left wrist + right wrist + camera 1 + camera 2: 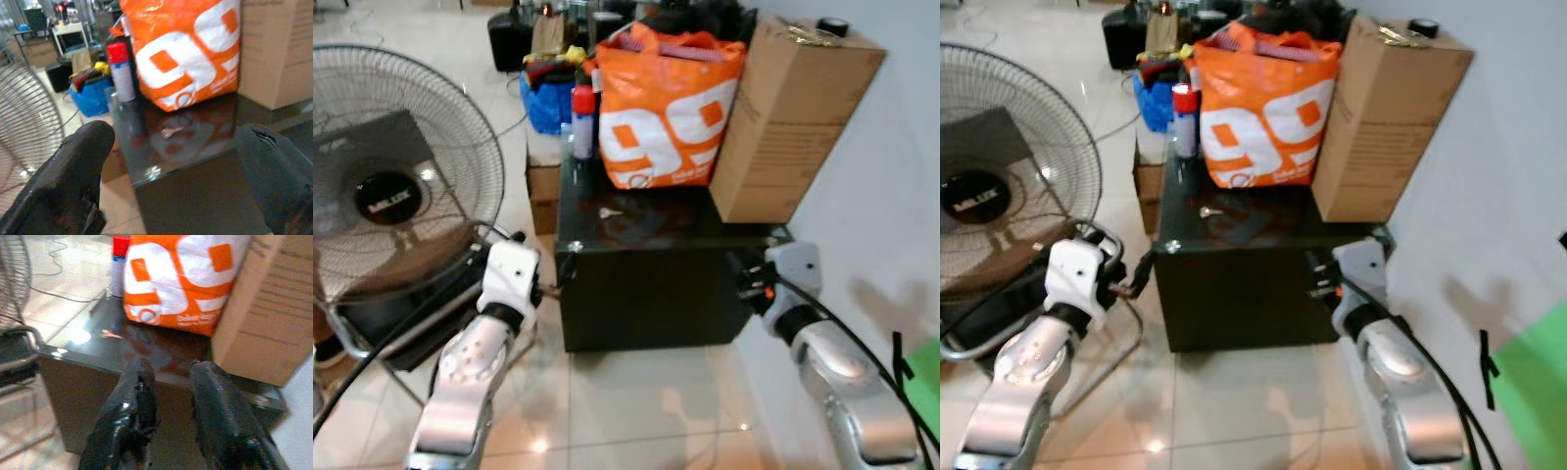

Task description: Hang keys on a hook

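- Looking down from the head camera, I see a low black cabinet (646, 294) with a glossy dark top dead ahead at 12 o'clock.
- Keys (171, 131) lie flat on that top, near its left half, just in front of the orange shopping bag (668, 108); small and partly lost in the glare, same bit shows at (1210, 210).
- Hook: I can't make one out anywhere.
- Left gripper (173, 181) sits at about 8 o'clock, off the cabinet's front left corner; fingers spread wide, nothing between them, tips higher than the top's edge.
- Right gripper (171, 382) sits at about 4 o'clock by the front right corner; fingers (139, 382) parted with a narrow gap, holding nothing.
- Orange bag stands at the back of the top, leaning against a tall cardboard box (793, 117) at 1 o'clock; box rests on the cabinet's right rear and hugs the white wall (891, 215).
- Spray can with red cap (582, 119) stands just left of the bag, touching or nearly so, can't tell.
- Big floor fan (391, 186) at 10 o'clock, its cage close to my left arm; fan base tube runs along the floor beside the cabinet.
- Blue bag (546, 103) and clutter behind the cabinet at 11 o'clock.
- Dark tape roll (833, 26) on top of the box.
- Green patch (1528, 392) at 4 o'clock by the wall.
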Motion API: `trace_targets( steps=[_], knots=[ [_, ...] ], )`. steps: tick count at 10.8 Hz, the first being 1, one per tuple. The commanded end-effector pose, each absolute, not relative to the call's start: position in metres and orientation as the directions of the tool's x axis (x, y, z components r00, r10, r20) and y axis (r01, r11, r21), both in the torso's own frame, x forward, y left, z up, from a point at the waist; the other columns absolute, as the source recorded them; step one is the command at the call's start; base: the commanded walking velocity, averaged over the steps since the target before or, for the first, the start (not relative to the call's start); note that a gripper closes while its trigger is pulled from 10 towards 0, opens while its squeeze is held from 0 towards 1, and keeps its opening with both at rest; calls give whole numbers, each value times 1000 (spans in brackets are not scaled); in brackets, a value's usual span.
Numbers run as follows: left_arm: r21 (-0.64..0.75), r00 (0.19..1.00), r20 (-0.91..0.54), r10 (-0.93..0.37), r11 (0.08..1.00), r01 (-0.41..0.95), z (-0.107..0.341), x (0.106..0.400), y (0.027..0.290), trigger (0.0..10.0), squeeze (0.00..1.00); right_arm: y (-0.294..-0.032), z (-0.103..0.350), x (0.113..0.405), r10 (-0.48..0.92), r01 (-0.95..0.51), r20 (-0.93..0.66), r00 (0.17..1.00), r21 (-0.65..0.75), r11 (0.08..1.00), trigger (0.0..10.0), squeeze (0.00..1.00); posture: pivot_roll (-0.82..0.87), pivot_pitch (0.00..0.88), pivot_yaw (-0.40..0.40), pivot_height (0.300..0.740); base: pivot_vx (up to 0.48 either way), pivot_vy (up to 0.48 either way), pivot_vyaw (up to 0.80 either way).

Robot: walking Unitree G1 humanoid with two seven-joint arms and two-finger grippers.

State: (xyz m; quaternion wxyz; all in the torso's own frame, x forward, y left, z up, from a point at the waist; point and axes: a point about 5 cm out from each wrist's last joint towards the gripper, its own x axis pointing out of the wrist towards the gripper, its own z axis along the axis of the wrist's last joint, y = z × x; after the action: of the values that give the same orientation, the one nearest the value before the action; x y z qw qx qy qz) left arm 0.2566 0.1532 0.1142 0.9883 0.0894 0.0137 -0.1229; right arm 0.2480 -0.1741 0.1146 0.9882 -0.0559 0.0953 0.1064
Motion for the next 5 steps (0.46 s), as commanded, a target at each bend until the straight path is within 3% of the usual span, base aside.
trace_targets(
  steps=[1,3,5],
  knots=[
    [177,966,-41,-254,950,257,117,256,150,10000,0,-177,115,250,187,-207,-205,961,-81,975,10000,1000,-7,0,-60,740,292,0,800],
    [181,970,-35,-239,953,241,120,257,152,10000,0,-174,116,251,209,-225,-194,958,-63,972,10000,1000,0,0,-70,740,296,0,659],
    [184,973,-36,-230,955,232,120,255,153,10000,0,-172,117,252,199,-214,-193,961,-61,975,10000,1000,3,0,-76,740,294,0,0]
  ],
)
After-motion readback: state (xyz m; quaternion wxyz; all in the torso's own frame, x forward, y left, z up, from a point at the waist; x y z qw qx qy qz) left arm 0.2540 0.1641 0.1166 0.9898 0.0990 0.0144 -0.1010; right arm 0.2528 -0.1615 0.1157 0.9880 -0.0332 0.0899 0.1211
